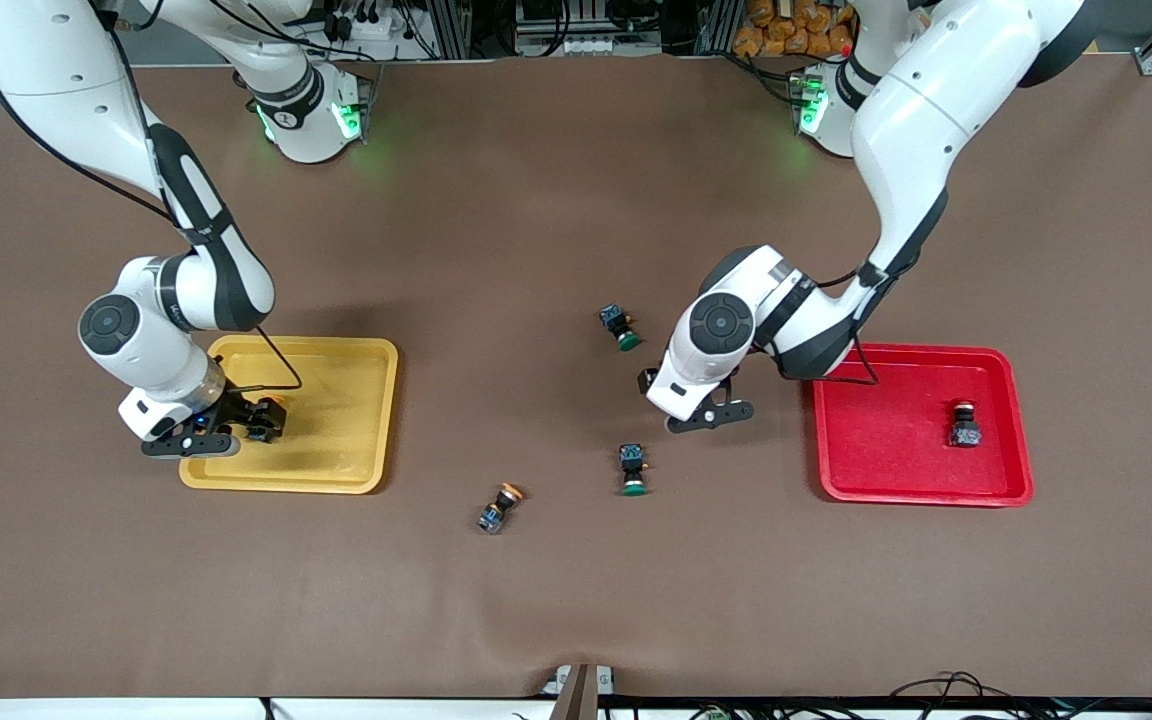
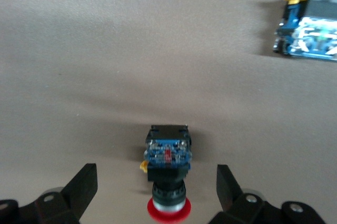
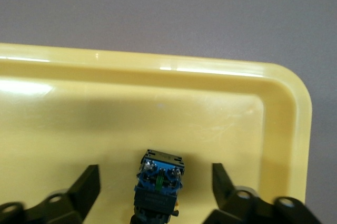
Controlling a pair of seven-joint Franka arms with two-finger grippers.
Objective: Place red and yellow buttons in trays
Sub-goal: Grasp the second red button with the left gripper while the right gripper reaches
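Buttons sit scattered: one yellow-capped button (image 3: 159,182) lies in the yellow tray (image 1: 356,440), between the spread fingers of the right pincer (image 1: 236,425), which appears to have let it go; a red-capped button (image 1: 963,425) rests in the red tray (image 1: 896,470); a second red-capped button (image 2: 167,176) lies on the brown desk (image 1: 536,200) under the left pincer (image 1: 711,415), framed by its wide-open fingers but not touched; and another yellow-capped button (image 1: 498,506) lies on the desk nearer the front camera, between the trays. Two green-capped buttons (image 1: 620,327) stay on the desk near the left arm's wrist and should be left alone. The likely trouble is with the left pincer: the button lies on its side, so a close that lands on the round cap instead of the square body could squirt it away or roll it toward the nearby green one. The right pincer, lifting off, might catch the button or the tray rim. Both arms bend low, wrists pointing down at the desk.
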